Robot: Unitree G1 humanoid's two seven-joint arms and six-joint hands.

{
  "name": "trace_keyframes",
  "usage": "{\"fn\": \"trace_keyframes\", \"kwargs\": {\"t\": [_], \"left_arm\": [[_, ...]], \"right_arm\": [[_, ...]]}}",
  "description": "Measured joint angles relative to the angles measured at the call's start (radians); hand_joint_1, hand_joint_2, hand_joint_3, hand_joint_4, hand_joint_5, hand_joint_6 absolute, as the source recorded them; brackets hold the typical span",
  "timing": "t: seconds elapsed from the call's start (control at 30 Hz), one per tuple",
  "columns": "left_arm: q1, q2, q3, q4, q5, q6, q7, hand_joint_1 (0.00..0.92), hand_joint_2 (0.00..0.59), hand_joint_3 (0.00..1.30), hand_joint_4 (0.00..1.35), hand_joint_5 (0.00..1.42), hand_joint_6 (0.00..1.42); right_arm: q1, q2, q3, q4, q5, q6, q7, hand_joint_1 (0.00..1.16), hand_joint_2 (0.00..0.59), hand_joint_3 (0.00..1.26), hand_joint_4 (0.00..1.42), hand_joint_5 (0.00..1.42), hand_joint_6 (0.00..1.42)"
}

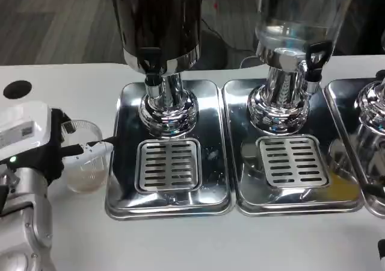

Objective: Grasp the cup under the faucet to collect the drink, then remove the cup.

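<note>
1. Left hand (42,147), white back with black fingers, wraps the small clear plastic cup (87,159); cup stands on the white worktop (180,241), just left of the shiny steel drip tray (123,193).
2. Cup holds a little pale liquid, so collecting looks done.
3. Cup is away from the dark dispenser's black faucet (151,63); the hand is still closing on the cup.
4. Slotted metal grate (168,165) is flat and dull; tray is mirror-like with rounded corners.
</note>
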Motion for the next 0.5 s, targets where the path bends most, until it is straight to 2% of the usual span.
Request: {"fn": "trace_keyframes", "kwargs": {"t": [0.5], "left_arm": [[0.036, -0.001, 0.015, -0.083, -0.010, -0.040, 0.051, 0.323, 0.094, 0.59, 0.64, 0.89, 0.99]], "right_arm": [[-0.005, 0.000, 0.009, 0.005, 0.000, -0.001, 0.011, 0.45, 0.496, 0.14, 0.00, 0.00, 0.00]]}}
